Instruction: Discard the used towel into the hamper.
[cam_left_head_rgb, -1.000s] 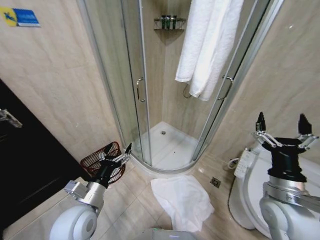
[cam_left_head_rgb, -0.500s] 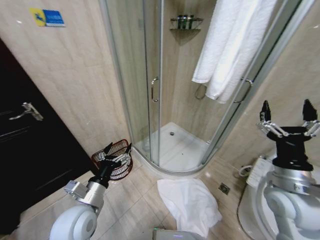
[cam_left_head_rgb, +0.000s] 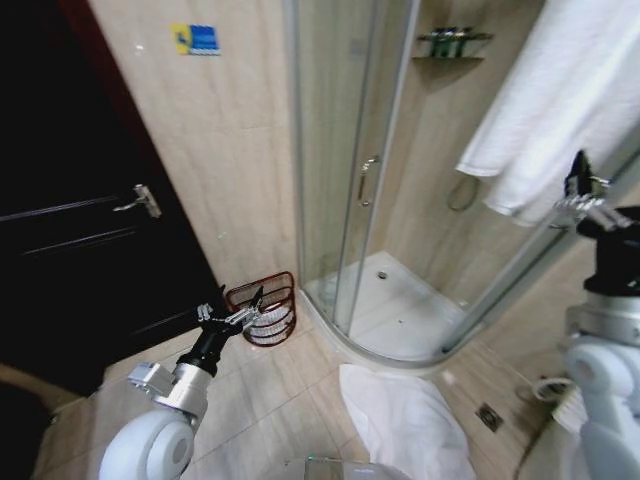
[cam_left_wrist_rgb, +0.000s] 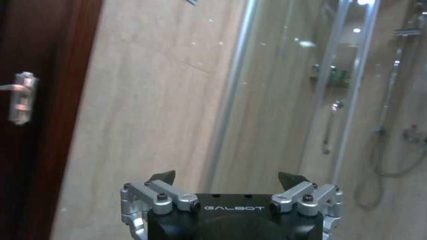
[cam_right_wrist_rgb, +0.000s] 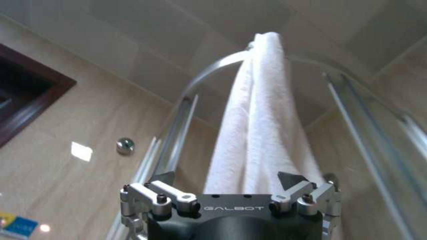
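- Head view: jaws of the left gripper (cam_left_head_rgb: 233, 314) are standing open, empty, just beside the hamper (cam_left_head_rgb: 264, 308); the towel (cam_left_head_rgb: 405, 420) is lying on the floor, right of the hamper.
- Left wrist view: left gripper (cam_left_wrist_rgb: 227, 179) is gaping.
- Right wrist view: right gripper (cam_right_wrist_rgb: 227, 179) is gaping too, raised, facing a hanging towel (cam_right_wrist_rgb: 260, 125).

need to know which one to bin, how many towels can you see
2: one white towel crumpled on the floor tiles before the shower; one white towel hung over the shower rail, up by the right gripper. Others may be hidden.

Floor towel (cam_left_head_rgb: 405, 425) and right gripper (cam_left_head_rgb: 590, 195) cut off by frame edge.
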